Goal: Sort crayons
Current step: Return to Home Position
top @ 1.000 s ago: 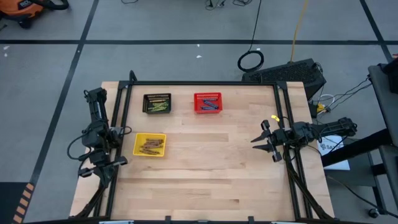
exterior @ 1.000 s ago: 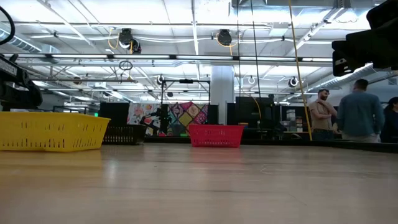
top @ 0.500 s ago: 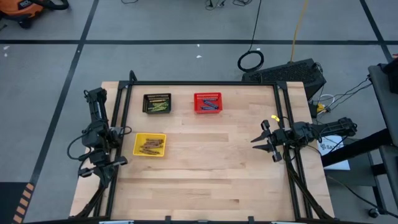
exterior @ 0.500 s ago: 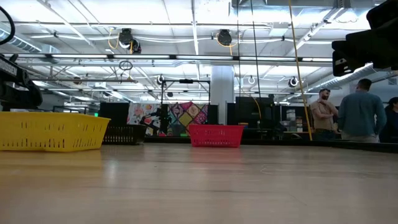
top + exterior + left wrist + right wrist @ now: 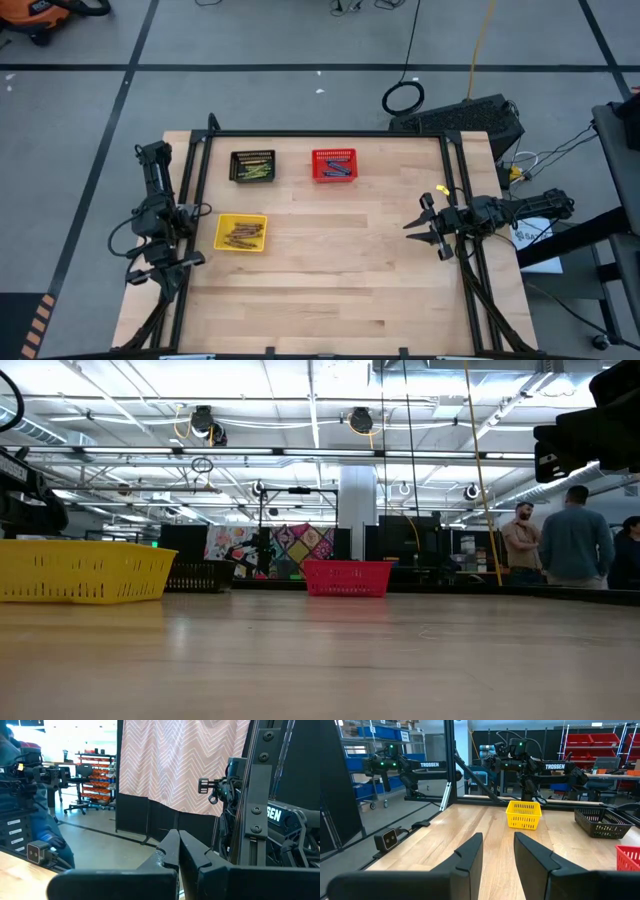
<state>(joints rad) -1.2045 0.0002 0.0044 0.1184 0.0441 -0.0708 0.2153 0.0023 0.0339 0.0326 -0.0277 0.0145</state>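
Across the counter (image 5: 470, 825), dark arms (image 5: 432, 765) read "TROSSEN"; left end effector (image 5: 178, 836) pressed together, right end effector (image 5: 497, 837) spread, both at its sides.

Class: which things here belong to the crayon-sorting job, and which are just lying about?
Job: blue crayons in the red basket; yellow-green crayons in the black basket; brown-orange crayons in the yellow basket; left end effector, shut, at the table left edge; right end effector, open, at its right edge.
Lying about: cable coil on the floor; black case behind the table.
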